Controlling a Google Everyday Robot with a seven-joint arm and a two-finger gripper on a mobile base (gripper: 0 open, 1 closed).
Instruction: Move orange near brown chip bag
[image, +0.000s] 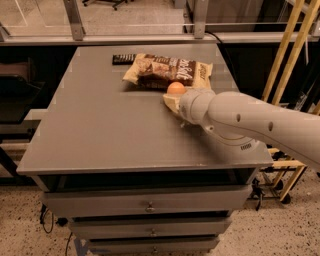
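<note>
One gripper (174, 100) at orange (176, 88), beside brown chip bag (167, 70), black bar (124, 59) behind

Cream tubular arm (250, 117), dark-dotted, tan jaws over table (100, 130).

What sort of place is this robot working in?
Likely a lab or workshop: a grey drawer cabinet serves as table, a glass partition stands behind, the speckled floor looks industrial. The gripper sits beside the orange, by the brown chip bag.
</note>
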